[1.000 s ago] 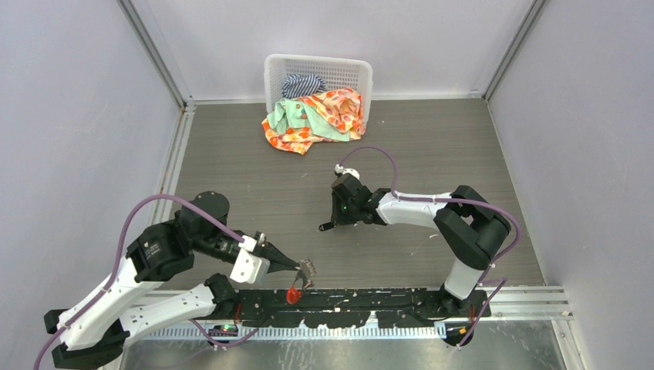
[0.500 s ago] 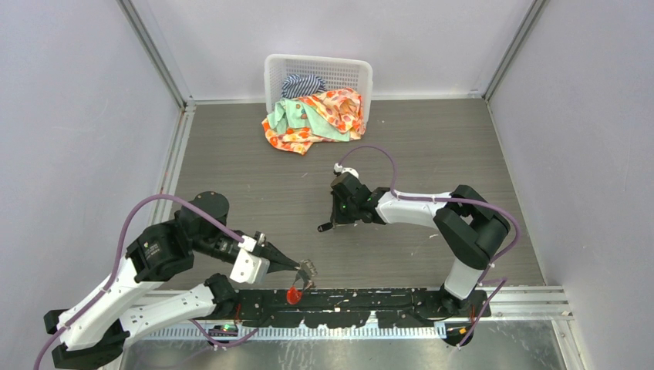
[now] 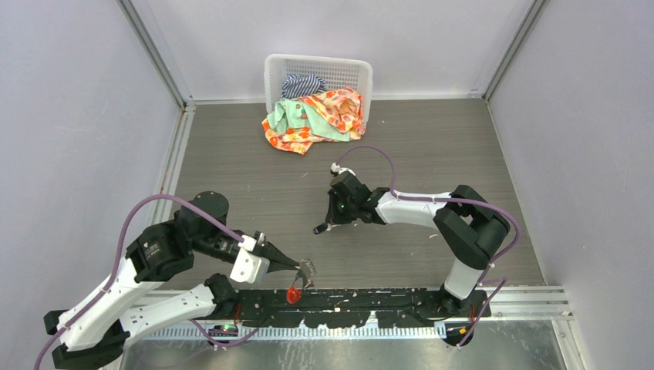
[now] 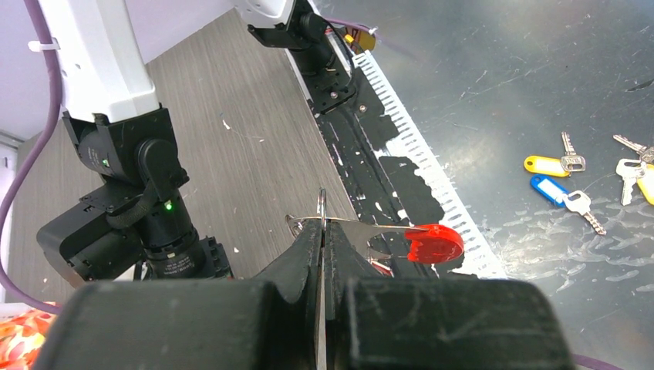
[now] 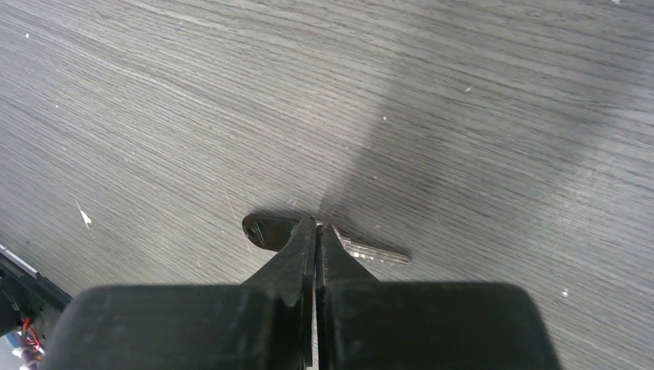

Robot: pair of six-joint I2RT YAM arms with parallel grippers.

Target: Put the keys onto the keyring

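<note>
Key (image 5: 266, 230) in right end effector (image 5: 316, 227), keyring (image 4: 322, 202) in left end effector (image 4: 322, 223), well apart.
Both clamped tight: key pinched mid-length, low over bench (image 5: 463, 116); keyring held edge-on, red tag (image 4: 434, 243) dangling, likely presented for threading.

Two arms: the left arm (image 3: 158, 254) and the right arm (image 3: 416, 208). One keyring (image 3: 307, 267) near left, with one red piece (image 3: 293, 294) hanging on it. One black-headed key (image 5: 266, 230) mid-table. One basket (image 3: 351, 73) far, with three cloths (image 3: 316, 116) showing. Off the near edge — one yellow-tagged key (image 4: 540, 163) and one blue-tagged key (image 4: 549, 189); others are cut off.
</note>
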